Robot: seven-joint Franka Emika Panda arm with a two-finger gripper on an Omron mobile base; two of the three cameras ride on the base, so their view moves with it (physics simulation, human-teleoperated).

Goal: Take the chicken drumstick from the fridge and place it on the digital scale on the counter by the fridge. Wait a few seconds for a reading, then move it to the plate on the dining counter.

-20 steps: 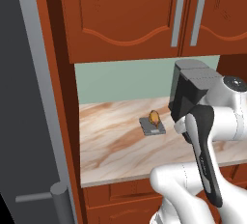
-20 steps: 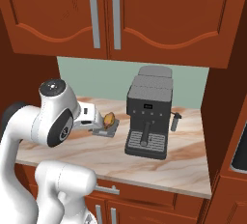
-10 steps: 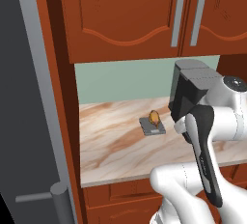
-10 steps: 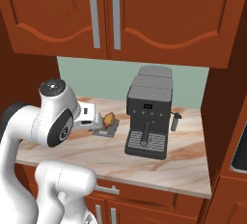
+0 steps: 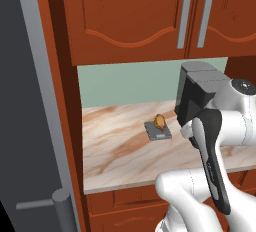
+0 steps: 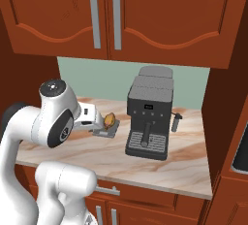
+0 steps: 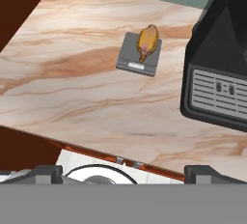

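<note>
Here the chicken drumstick [image 7: 147, 41] lies on the digital scale [image 7: 139, 53], which sits on the marbled tabletop [image 7: 72, 92] just left of the dark coffee machine [image 7: 222, 68]. The claw [image 7: 123, 174] hangs well back from the scale, fingertips [image 7: 46, 174] wide apart and holding nothing.

- Counter top [image 7: 72, 83] — polished beige-brown marble look, smooth.
- Digital scale [image 7: 130, 59] ahead of the fingers — matt grey, plastic-like.
- Chicken drumstick [image 7: 147, 39] — glossy golden-orange skin.
- Coffee machine [image 6: 147, 117] — dark matt plastic.
- Cabinets [image 5: 130, 21] — red-brown wood, satin; handles brushed grey metal.
</note>
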